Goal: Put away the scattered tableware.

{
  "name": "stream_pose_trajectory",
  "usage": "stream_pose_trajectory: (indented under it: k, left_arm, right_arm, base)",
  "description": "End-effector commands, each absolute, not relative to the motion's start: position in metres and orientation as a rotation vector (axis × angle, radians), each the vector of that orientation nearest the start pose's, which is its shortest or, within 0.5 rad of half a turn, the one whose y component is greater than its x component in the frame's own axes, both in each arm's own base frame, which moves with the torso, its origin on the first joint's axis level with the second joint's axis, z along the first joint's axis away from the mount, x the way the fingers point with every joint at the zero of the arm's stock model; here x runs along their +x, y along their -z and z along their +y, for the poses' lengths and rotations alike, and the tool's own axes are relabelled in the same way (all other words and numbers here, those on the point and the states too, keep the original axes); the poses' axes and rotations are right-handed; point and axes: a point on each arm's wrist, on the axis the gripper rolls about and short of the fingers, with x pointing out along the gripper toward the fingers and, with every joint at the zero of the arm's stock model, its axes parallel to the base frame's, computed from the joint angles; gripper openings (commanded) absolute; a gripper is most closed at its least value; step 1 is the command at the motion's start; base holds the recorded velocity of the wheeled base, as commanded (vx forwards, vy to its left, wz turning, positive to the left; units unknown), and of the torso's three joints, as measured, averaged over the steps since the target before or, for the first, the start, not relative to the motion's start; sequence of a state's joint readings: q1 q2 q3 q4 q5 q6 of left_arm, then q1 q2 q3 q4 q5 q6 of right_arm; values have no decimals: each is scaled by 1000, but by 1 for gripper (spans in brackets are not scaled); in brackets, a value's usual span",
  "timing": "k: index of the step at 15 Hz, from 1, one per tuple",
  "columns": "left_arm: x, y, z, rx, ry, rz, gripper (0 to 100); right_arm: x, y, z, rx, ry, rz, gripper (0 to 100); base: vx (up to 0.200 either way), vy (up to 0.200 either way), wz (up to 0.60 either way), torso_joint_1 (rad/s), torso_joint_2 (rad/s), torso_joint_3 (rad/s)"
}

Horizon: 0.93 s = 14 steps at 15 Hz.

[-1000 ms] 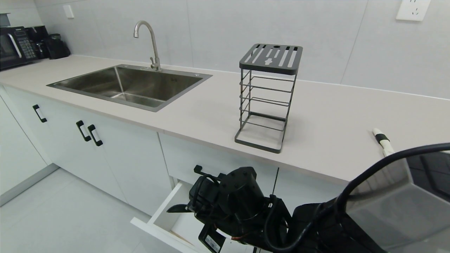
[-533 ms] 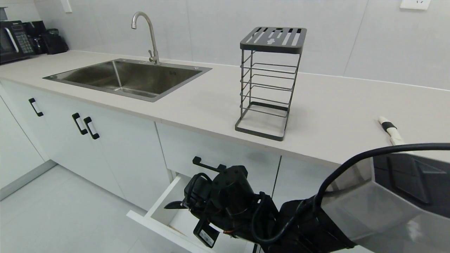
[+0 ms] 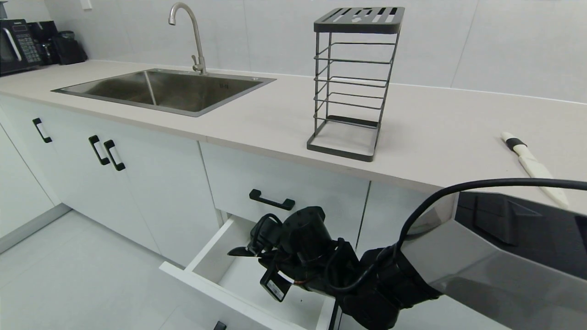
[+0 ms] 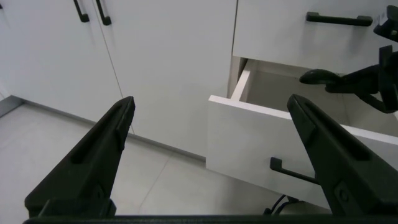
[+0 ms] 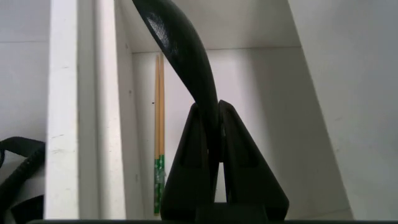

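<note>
Black glossy spoon (image 5: 180,43) is held by its handle between the two fingers of the right gripper (image 5: 211,115), which are closed tight on it. The bowl of the spoon is pointed away from the wrist. Directly beneath this gripper (image 3: 255,251) an open white drawer (image 3: 202,256) is seen, and the spoon (image 3: 237,251) is kept in the air above the drawer's interior, not touching it. Below the gripper, along the drawer's front panel, a pair of pale wooden chopsticks with green ends (image 5: 160,124) is laid flat on the drawer floor.

The left gripper (image 4: 211,155) is seen with its fingers spread wide and nothing between them. Ahead of it the drawer front (image 4: 261,143) is seen, and beyond that the spoon (image 4: 320,76).

Well above the right gripper, on the grey countertop (image 3: 275,123), a white knife with a black band on its handle (image 3: 532,167) is laid flat near the front edge. A dark wire rack with a slotted top (image 3: 353,82) is set upright on the same countertop, above the drawer. Farther to the left, a stainless steel sink (image 3: 160,89) is set into the countertop.
</note>
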<state>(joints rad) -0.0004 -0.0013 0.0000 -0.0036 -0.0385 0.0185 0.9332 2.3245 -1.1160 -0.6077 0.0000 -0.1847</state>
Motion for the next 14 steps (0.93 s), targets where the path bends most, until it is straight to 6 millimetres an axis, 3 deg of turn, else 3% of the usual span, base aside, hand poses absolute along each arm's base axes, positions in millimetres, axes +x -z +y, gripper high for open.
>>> stream_pose_trajectory:
  k: [1, 14]
  left_arm:
    - [-23, -76, -1, 18, 38, -5, 100]
    - [-23, -76, -1, 18, 38, -5, 100]
  right_arm:
    - [258, -15, 338, -456, -944, 488, 0]
    - [280, 23, 358, -449, -926, 536, 0]
  base:
    - [0, 0, 0, 0, 0, 0]
    - [0, 0, 0, 0, 4, 4]
